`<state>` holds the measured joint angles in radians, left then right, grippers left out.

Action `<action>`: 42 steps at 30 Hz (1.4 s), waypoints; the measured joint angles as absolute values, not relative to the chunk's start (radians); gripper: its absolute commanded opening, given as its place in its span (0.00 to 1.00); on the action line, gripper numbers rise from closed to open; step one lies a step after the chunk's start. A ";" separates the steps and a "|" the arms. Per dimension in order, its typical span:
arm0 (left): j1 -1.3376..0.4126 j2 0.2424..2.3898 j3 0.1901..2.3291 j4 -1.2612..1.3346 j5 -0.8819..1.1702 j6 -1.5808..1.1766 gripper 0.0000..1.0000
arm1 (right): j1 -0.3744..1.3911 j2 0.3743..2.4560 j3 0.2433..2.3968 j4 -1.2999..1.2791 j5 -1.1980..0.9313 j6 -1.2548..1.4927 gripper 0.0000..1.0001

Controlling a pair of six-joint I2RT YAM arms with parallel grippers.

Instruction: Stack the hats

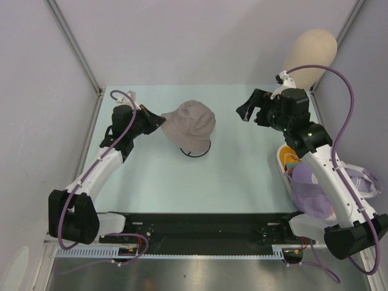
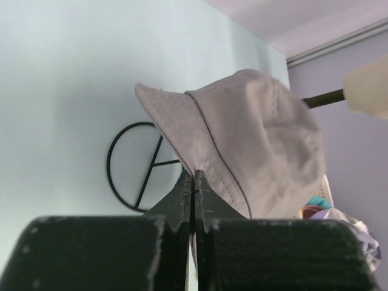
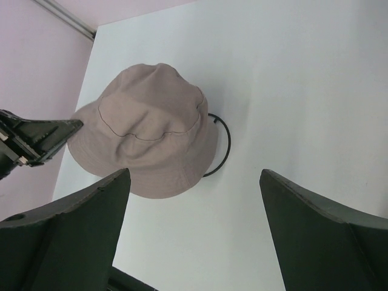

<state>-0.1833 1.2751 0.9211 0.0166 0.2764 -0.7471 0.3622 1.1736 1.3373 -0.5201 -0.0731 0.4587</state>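
Observation:
A greyish-tan bucket hat [image 1: 191, 123] sits crown up on a black wire stand [image 1: 195, 151] at the table's middle. My left gripper [image 1: 162, 118] is shut on the left edge of its brim; in the left wrist view the closed fingertips [image 2: 194, 177] pinch the brim of the hat [image 2: 254, 133]. My right gripper [image 1: 245, 112] hangs open to the right of the hat, apart from it, nothing between its fingers. The right wrist view looks down past that gripper [image 3: 194, 173] onto the hat [image 3: 145, 127] and the stand's ring [image 3: 221, 151]. An orange hat [image 1: 291, 161] lies in the white basket [image 1: 280, 159].
The white basket stands at the table's right edge under my right arm, with a purple cap [image 1: 312, 195] and a bit of teal fabric [image 2: 316, 202] in it. A beige mannequin head [image 1: 312, 54] rises at the back right. Grey walls close in on both sides.

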 measured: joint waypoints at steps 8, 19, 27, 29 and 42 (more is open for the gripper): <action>-0.163 1.273 0.814 0.047 0.277 -0.731 0.00 | 0.363 1.174 1.337 -0.535 -0.051 0.451 0.93; -0.144 1.320 0.719 0.160 0.303 -0.724 0.00 | 0.369 1.151 1.318 -0.573 0.023 0.452 0.93; -0.144 1.377 0.708 0.212 0.330 -0.714 0.00 | 0.372 1.048 1.288 -0.687 0.174 0.498 0.95; -0.144 1.385 0.708 0.218 0.335 -0.710 0.03 | 0.368 1.016 1.285 -0.738 0.224 0.524 0.98; -0.124 1.330 0.780 -0.039 0.229 -0.637 1.00 | 0.090 0.929 1.419 -1.280 0.514 0.817 1.00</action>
<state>-0.1238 1.3300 0.7803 -0.0387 0.2287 -0.6373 0.0902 0.9291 1.4193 -1.2800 0.5144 0.8165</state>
